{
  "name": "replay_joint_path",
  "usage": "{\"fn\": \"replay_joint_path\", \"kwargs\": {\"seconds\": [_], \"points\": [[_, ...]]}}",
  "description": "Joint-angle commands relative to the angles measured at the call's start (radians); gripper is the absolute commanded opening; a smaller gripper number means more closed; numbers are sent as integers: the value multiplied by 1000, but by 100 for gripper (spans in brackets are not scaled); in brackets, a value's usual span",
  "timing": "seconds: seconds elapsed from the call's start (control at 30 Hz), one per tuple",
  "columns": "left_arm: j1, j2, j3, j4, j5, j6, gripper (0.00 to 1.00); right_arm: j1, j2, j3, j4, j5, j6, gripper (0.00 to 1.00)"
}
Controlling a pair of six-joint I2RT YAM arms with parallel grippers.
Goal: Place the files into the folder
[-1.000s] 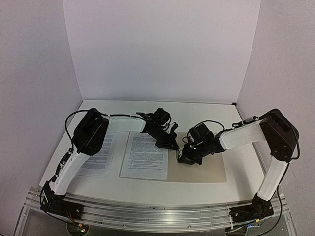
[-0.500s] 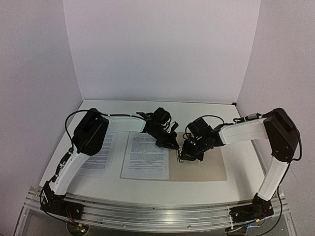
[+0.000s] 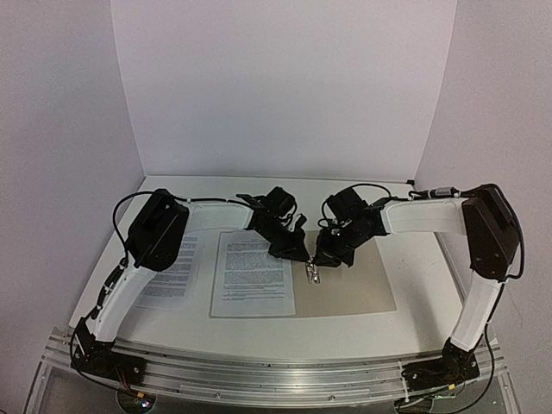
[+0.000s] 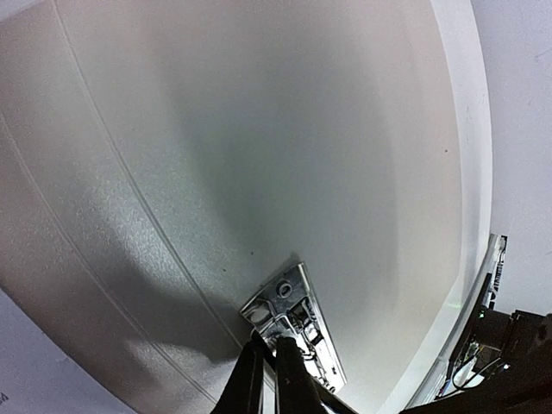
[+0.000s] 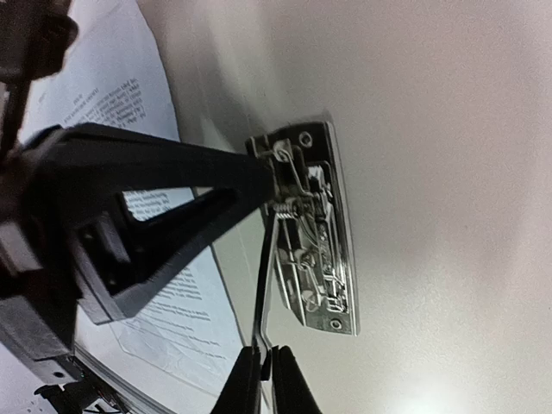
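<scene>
Both arms are in over the middle of the worktop. The left arm rises from its near-left base, bends at the elbow and runs right. The right arm climbs from the near-right corner and folds back left, so the two wrists meet nose to nose. The left gripper has its fingers slightly apart, tips right at the far end of the metal clip. The right gripper pinches the thin wire lever standing up off that clip. The folder lies flat a little right of the worktop's middle, with the clip's long axis running near to far. One sheet sits just left of the clip, long sides near to far. The other sheet lies toward the left edge, partly under the left arm.
</scene>
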Motion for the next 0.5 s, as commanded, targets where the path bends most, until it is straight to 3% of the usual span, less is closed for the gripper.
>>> {"fn": "replay_joint_path", "kwargs": {"seconds": [0.0,0.13,0.47], "points": [[4,34,0,-128,-22,18,8,-28,1,79,-12,46,-34,11],[5,31,1,-121,-18,14,12,-30,2,113,-12,23,-50,19],[5,9,29,-115,-29,13,18,-35,-57,92,-22,4,-129,23]]}}
